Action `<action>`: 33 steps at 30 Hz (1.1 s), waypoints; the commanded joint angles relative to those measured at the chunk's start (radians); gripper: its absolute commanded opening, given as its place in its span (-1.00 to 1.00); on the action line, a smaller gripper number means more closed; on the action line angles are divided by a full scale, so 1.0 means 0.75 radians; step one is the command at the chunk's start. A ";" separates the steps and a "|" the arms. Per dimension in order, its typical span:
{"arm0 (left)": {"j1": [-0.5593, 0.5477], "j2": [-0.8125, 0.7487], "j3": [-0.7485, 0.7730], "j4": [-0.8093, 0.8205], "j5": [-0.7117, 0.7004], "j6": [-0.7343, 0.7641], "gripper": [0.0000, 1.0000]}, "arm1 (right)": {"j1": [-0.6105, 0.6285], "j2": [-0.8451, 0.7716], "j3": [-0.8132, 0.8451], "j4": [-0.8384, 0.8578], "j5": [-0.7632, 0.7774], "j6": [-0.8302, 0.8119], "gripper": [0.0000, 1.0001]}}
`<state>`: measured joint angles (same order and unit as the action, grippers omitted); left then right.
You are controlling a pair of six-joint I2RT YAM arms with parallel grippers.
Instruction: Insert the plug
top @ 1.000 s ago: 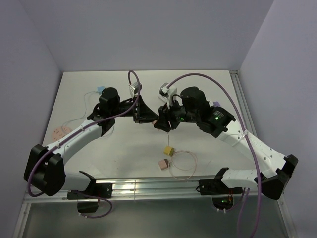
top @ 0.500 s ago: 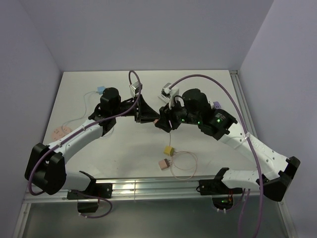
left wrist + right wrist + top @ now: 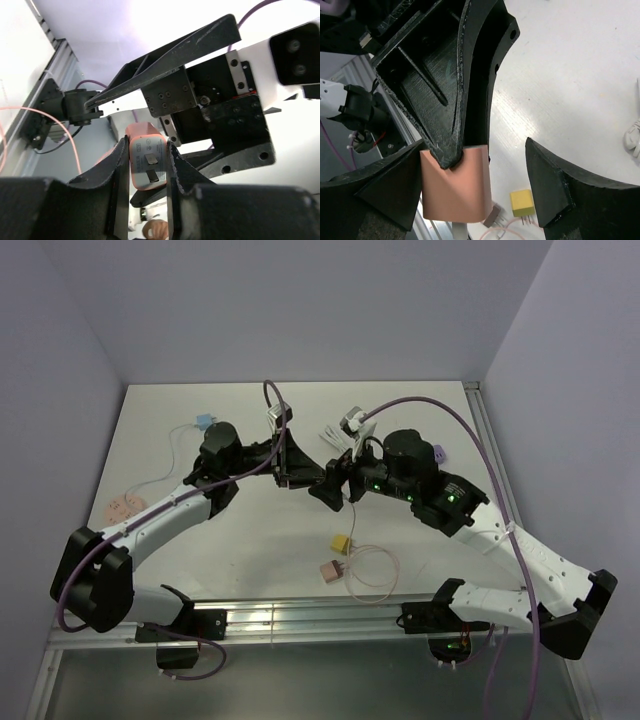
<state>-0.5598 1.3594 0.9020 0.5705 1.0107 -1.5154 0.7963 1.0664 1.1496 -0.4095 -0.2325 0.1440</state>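
Note:
A salmon-pink plug block (image 3: 146, 165) with two flat metal prongs facing the camera sits between the fingers of my left gripper (image 3: 146, 150), which is shut on it, above the middle of the table. In the right wrist view the same block (image 3: 457, 195) hangs under a left fingertip, with a white stub (image 3: 460, 232) at its bottom. My right gripper (image 3: 475, 170) stands open around it. One of its fingers (image 3: 395, 185) is against the block's side and the other is well apart. In the top view the two grippers (image 3: 300, 473) (image 3: 328, 485) meet tip to tip.
A yellow plug (image 3: 342, 542) and a pink plug (image 3: 329, 571) lie on the white table (image 3: 250, 530) near the front, joined to a thin looped cable (image 3: 375, 575). A blue plug (image 3: 203, 422) lies back left, white pieces (image 3: 335, 435) and a purple one (image 3: 436, 452) behind the right arm.
My right gripper's jaws have spread wide and let go of the block, which stays in the left gripper. Both wrists have shifted slightly.

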 commanded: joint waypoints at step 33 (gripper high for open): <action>0.094 -0.103 -0.002 -0.204 -0.219 0.337 -0.99 | -0.015 -0.315 -0.052 0.028 0.284 0.677 0.62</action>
<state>-0.4957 1.3251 0.8448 0.5335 0.8913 -1.4601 0.7891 0.8749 1.0630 -0.3523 -0.0120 0.5148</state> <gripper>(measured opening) 0.296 0.808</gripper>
